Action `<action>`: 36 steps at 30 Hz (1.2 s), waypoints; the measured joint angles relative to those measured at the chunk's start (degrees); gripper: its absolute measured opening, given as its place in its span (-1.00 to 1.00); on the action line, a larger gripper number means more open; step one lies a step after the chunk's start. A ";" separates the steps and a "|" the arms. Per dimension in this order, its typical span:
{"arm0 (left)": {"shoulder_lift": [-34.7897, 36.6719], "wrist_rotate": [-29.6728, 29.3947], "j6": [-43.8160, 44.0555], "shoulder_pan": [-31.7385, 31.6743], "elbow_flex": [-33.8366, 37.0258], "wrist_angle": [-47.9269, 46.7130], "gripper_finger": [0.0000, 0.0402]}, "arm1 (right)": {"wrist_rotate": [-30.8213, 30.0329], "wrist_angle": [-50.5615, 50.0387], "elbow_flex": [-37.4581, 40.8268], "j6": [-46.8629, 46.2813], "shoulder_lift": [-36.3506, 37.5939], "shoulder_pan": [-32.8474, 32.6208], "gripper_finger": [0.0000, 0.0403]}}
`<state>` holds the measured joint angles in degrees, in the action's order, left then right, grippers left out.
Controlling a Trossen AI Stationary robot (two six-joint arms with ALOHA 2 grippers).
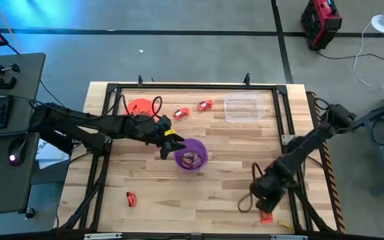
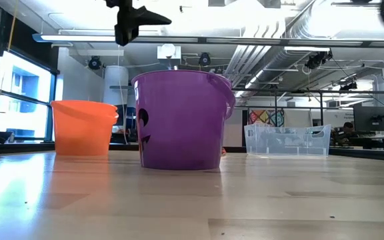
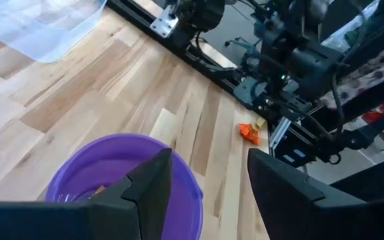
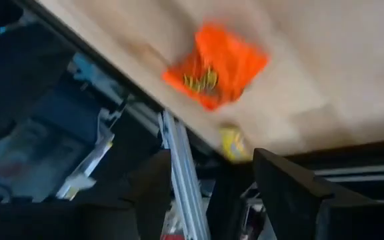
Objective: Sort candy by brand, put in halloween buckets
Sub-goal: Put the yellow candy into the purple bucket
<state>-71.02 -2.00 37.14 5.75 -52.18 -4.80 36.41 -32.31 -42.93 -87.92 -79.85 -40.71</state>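
**Right gripper lined up on an orange sweet at the table's edge**

We had the right gripper (image 1: 264, 200) low at the near right corner of the table (image 1: 232, 187), its fingers spread and empty, with an orange-wrapped candy (image 4: 213, 63) lying flat on the wood just ahead of them, close to the rim. A small yellow piece (image 4: 232, 143) sat right beside it, nearer the edge still.

We judged that sweet to be feather-light and crinkly, its wrapper slick and soft enough to fold or skate away under a careless pinch. The firm middle looked like the place to take it, fingers either side of the short width, not the loose corners. So near the rim, a nudge could have sent it off the table.

Over on our other side, the left gripper (image 3: 205, 190) hung open and empty just above the purple bucket (image 1: 191, 155), which already held a few pieces. The orange bucket (image 1: 139, 107) stood well apart toward the far left, two red-orange sweets (image 1: 193, 109) lay near the clear tub (image 1: 241, 107), and one red sweet (image 1: 131, 199) waited alone at the near left.
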 joint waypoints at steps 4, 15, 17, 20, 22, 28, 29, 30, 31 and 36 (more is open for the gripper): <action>0.21 -0.24 -0.74 -0.60 0.00 0.06 -0.08 | 1.36 7.95 3.40 -9.09 0.00 -5.14 0.01; 0.37 -0.43 0.25 -2.09 0.00 0.09 -0.08 | 4.23 17.63 4.41 -14.67 -7.75 -10.36 0.01; 0.37 -0.48 0.25 -2.09 0.00 0.09 -0.08 | 5.64 17.50 4.41 -13.91 -10.26 -10.38 0.01; 0.37 -1.12 0.22 -2.09 0.00 0.09 -0.08 | 7.51 17.39 4.41 -12.42 -13.13 -10.42 0.01; 0.37 -1.23 0.20 -2.09 0.00 0.08 -0.08 | 7.61 17.70 4.41 -12.28 -14.60 -10.40 0.01; 0.37 -1.23 0.20 -2.09 0.00 0.01 -0.08 | 7.68 21.00 4.41 -13.56 -17.52 -10.40 0.01; 0.37 -1.23 0.19 -2.09 0.00 0.01 -0.08 | 7.83 21.06 4.41 -13.83 -17.79 -10.40 0.01; 0.37 -1.24 0.18 -2.09 0.00 0.00 -0.08 | 8.09 21.17 4.41 -14.04 -18.07 -10.42 0.01; 0.37 -1.24 0.18 -2.09 -0.02 0.02 -0.08 | 8.31 21.25 4.37 -14.24 -18.41 -10.42 0.01; 0.37 -1.22 0.16 -2.09 -0.02 -0.04 -0.08 | 9.40 21.39 4.28 -15.32 -19.65 -10.50 -0.04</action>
<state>-70.65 -3.22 37.30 3.66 -52.21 -4.84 45.80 -10.91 -38.65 -103.24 -99.50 -51.21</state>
